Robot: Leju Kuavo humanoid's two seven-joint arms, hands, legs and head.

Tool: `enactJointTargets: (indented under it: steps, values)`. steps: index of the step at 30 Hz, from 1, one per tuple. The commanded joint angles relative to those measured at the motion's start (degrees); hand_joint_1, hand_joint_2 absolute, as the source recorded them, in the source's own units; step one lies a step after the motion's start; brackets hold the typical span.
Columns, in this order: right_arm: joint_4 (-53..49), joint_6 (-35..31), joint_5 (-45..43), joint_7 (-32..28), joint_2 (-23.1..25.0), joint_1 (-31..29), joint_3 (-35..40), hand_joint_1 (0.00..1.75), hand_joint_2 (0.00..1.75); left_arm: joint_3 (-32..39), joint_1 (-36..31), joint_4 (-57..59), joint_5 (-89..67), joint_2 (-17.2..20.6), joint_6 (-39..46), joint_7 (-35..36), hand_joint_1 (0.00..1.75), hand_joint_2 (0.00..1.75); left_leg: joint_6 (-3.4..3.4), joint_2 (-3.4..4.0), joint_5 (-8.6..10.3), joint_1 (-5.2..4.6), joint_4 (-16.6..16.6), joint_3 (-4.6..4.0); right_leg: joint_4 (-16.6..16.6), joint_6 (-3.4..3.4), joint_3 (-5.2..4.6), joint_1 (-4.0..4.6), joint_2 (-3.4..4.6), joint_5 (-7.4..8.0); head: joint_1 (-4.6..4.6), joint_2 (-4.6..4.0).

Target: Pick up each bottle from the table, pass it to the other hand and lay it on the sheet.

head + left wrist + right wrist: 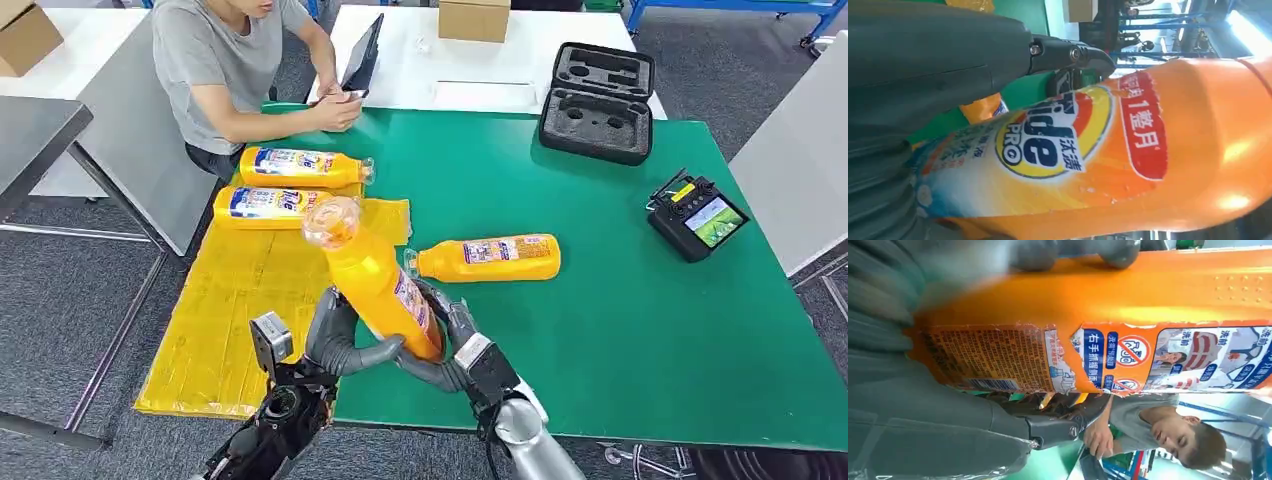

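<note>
Here, bottle (375, 280) between left hand (335, 335), right hand (450, 340)

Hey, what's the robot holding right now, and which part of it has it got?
An orange detergent bottle, gripped near its base by both the left hand and right hand, cap end tilted up.

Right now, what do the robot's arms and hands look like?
Left robot hand: grey thumb and fingers with black fingertip segments, behind it a boxy wrist camera and dark forearm. Right robot hand: the same grey, on a silver forearm with a black cable alongside. Wrist views show grey ribbed covers.
</note>
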Motion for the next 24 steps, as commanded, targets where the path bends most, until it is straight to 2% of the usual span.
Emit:
enactJointTargets:
  steps: [1,15,17,18,19,20,21,22,23,24]
  values:
    - [2.76,-0.17,-0.29,-0.13,-1.06,-1.63,0.93,1.75,1.75,0.91,-1.18,4.16,-0.17,0.8,-0.39,-3.98,0.0,1.75,-0.07,0.09,-0.01,0.04,-0.06,0.14,-0.08,-0.09,0.13,0.05,0.06,0.02,0.0,0.0]
    - [5.4,2.1,0.03,-0.13,-0.46,-1.52,0.32,1.75,1.75,0.26,-1.86,3.57,1.16,0.68,-2.23,-3.98,0.0,1.75,-0.11,0.06,-0.01,0.07,-0.07,0.18,-0.1,-0.13,0.19,0.08,0.01,0.01,0.0,0.0]
    - [6.04,2.18,0.19,-0.13,-0.14,-1.62,0.5,1.75,1.75,0.31,-1.96,3.66,1.28,0.52,-2.29,-3.98,0.14,1.75,-0.06,0.04,0.0,0.03,-0.04,0.08,-0.05,-0.07,0.08,0.04,0.02,0.01,0.0,0.0]
    - [6.14,2.27,0.2,-0.13,-0.14,-1.61,0.55,1.75,1.75,0.19,-1.88,3.26,1.3,0.63,-2.48,-3.98,1.34,1.75,-0.05,0.05,0.0,0.02,-0.03,0.07,-0.04,-0.06,0.07,0.03,0.03,0.01,0.0,0.0]
    - [6.83,2.45,0.27,-0.13,-0.12,-1.77,0.58,1.75,1.75,0.22,-1.61,2.33,1.46,0.8,-2.55,-3.98,1.66,1.75,-0.09,0.07,-0.01,0.05,-0.06,0.15,-0.09,-0.11,0.14,0.06,0.04,0.02,0.0,0.0]
    - [7.4,2.65,0.35,-0.13,-0.1,-1.88,0.61,1.75,1.75,0.3,-1.37,1.72,1.59,0.84,-2.45,-3.98,1.71,1.75,-0.07,0.05,-0.01,0.04,-0.04,0.1,-0.05,-0.08,0.09,0.05,0.02,0.01,0.0,0.0]
    - [8.54,3.12,0.75,-0.13,-0.14,-2.18,0.91,1.54,1.75,0.01,-1.27,1.01,1.57,1.04,-2.82,-3.98,1.75,1.75,-0.1,0.09,-0.02,0.08,-0.05,0.16,-0.08,-0.13,0.15,0.09,0.05,0.01,0.0,0.0]
    - [9.01,3.23,1.02,-0.13,-0.1,-2.36,1.06,1.41,1.75,-0.06,-1.21,0.66,1.58,1.11,-2.86,-3.98,1.75,1.75,-0.07,0.08,-0.02,0.07,-0.03,0.12,-0.07,-0.1,0.12,0.08,0.05,0.01,0.0,0.02]
    - [9.01,3.23,1.02,-0.13,-0.1,-2.36,1.06,1.41,1.75,-0.06,-1.21,0.66,1.58,1.11,-2.86,-3.98,1.75,1.75,-0.06,0.06,-0.01,0.03,-0.03,0.09,-0.04,-0.07,0.09,0.04,0.03,0.0,0.0,0.0]
    - [9.48,3.42,1.11,-0.13,-0.02,-2.44,1.18,0.45,1.75,-0.06,-1.19,0.57,1.63,1.05,-2.83,-3.98,1.75,1.75,-0.1,0.09,-0.01,0.07,-0.07,0.17,-0.11,-0.12,0.17,0.08,0.04,0.02,0.02,0.0]
